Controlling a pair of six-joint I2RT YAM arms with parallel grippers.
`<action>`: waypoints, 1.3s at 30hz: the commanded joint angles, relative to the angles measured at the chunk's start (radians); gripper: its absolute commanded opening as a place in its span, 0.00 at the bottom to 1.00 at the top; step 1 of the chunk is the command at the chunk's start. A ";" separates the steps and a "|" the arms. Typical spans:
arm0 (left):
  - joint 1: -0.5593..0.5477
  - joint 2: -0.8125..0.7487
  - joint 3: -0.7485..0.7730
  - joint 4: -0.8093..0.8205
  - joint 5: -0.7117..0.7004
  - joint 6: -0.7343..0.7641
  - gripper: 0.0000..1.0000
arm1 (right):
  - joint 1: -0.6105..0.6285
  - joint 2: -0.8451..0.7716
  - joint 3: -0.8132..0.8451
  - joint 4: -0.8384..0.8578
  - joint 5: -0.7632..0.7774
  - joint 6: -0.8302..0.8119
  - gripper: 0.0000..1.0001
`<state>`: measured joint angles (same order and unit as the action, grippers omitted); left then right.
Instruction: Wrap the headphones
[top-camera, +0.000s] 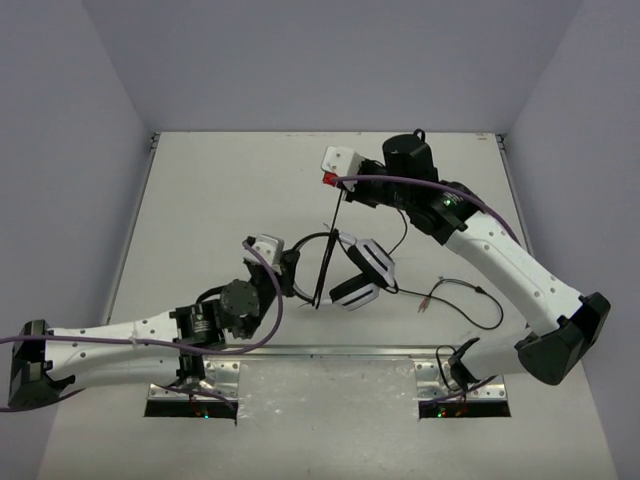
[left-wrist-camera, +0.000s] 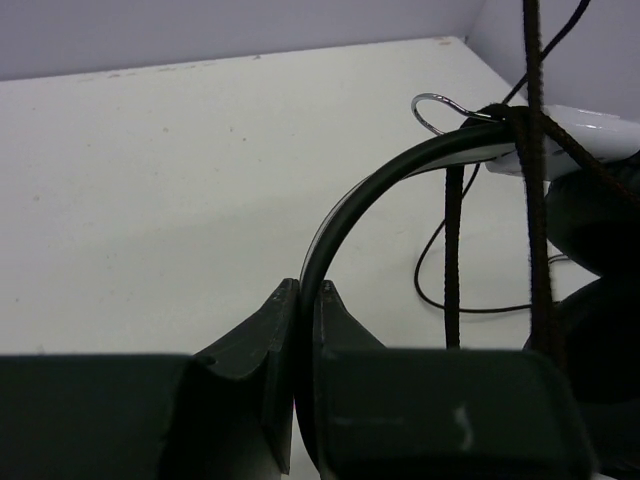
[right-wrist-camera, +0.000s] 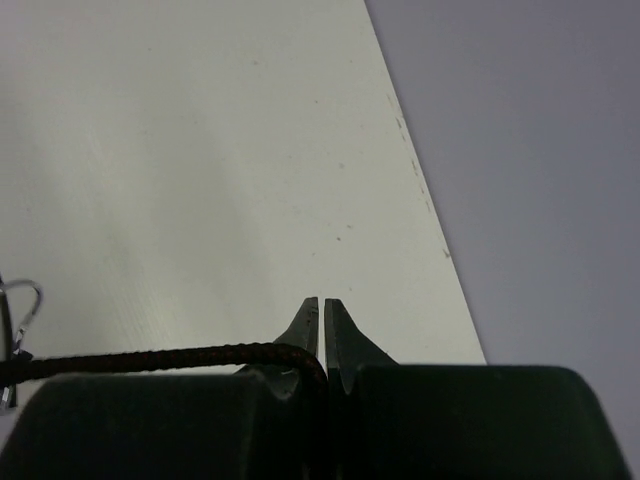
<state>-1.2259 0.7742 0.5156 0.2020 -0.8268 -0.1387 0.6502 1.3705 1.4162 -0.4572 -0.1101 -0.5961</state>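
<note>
The headphones (top-camera: 362, 272) are held above mid-table, with white earcups and a black headband (top-camera: 305, 262). My left gripper (top-camera: 291, 272) is shut on the headband; in the left wrist view the black band (left-wrist-camera: 360, 200) runs up from between the closed jaws of the gripper (left-wrist-camera: 308, 292) to a white earcup (left-wrist-camera: 590, 125). My right gripper (top-camera: 343, 192) is farther back, shut on the thin black cable (top-camera: 330, 245), which stretches taut down to the headphones. In the right wrist view the braided cable (right-wrist-camera: 150, 358) enters that gripper's closed jaws (right-wrist-camera: 321, 305) from the left. Cable strands (left-wrist-camera: 535, 150) hang beside the earcup.
The rest of the cable lies in loose loops on the table right of the earcups (top-camera: 470, 300), ending in a plug (top-camera: 428, 303). A thin metal loop (left-wrist-camera: 435, 108) sits by the headband end. Purple robot cables (top-camera: 270, 300) trail along both arms. Grey walls close in the table.
</note>
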 joint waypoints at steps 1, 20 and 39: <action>-0.037 0.057 0.070 -0.076 0.069 0.025 0.00 | -0.038 -0.040 0.063 0.163 -0.035 0.068 0.02; -0.072 -0.078 0.164 -0.052 0.078 0.088 0.00 | -0.193 -0.011 -0.062 0.219 -0.356 0.234 0.04; -0.072 -0.006 0.529 0.198 0.065 0.277 0.00 | -0.201 0.073 -0.462 1.064 -0.822 0.813 0.20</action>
<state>-1.2884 0.7624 0.9565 0.1879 -0.7422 0.1287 0.4530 1.3766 0.9874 0.3283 -0.8394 -0.0002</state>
